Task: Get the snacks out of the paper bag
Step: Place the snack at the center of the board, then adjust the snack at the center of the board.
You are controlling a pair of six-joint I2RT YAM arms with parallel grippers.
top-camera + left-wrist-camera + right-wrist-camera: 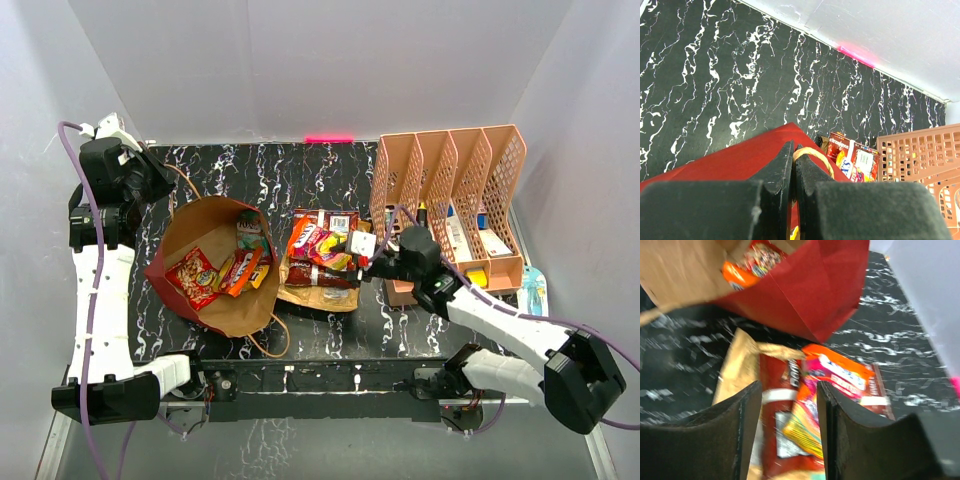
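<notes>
The paper bag (205, 222), red outside and brown inside, lies tilted on the black marbled table with its mouth facing up and right. Several snacks (222, 270) lie inside it near the mouth. More snacks (322, 252) lie piled on the table just right of the bag. My left gripper (163, 190) is shut on the bag's cord handle; in the left wrist view (795, 148) the brown cord handle (816, 154) loops out between the fingers over the red paper (740, 160). My right gripper (362, 262) is open and empty over the outside pile (837, 374), with the bag (805, 290) beyond.
A pink mesh desk organiser (450, 185) with stationery stands at the back right, close behind my right arm; it also shows in the left wrist view (920, 155). A teal item (532, 290) lies at the right edge. White walls enclose the table.
</notes>
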